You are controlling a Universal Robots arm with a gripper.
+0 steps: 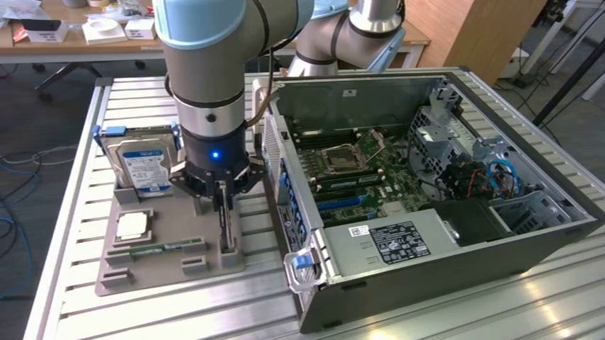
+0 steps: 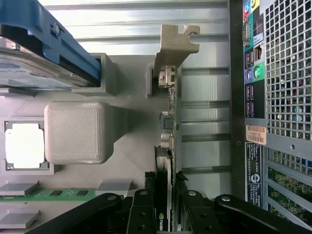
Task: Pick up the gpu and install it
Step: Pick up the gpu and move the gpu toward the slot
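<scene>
Slatted metal makes up the table [image 1: 529, 304], which stands in a workshop with a wooden desk [image 1: 113, 46] behind it and loose cables [image 1: 19, 170] on the floor to the exterior view's left. On the table lies a grey printed fixture tray [image 1: 161, 276], and just beside it, to the exterior view's right, an open computer case [image 1: 416, 283] with its motherboard [image 1: 378, 170] exposed.

The tray carries a silver hard drive [image 1: 142, 166] with a blue-white label, propped at a tilt in blue rails. It also holds a square processor [image 1: 132, 225] lying flat and a narrow green memory stick [image 1: 161, 248] in front of that.

The gpu [image 1: 225, 227] stands on edge in the tray, on the side nearest the case. In the wrist view the gpu [image 2: 164, 146] is a thin dark board seen edge-on, with its tan bracket [image 2: 173, 46] at the far end and a green logo showing between the tool's parts.

The arm comes straight down over the tray, and the tool [image 1: 222, 202] sits directly on the card. Seen from the wrist, the tool [image 2: 164, 187] is closed on the gpu, with its black fingers [image 2: 141, 209] pressed against both faces of the board. The card is upright in the fixture, apart from the case, whose rear port panel [image 2: 253, 73] runs alongside it.
</scene>
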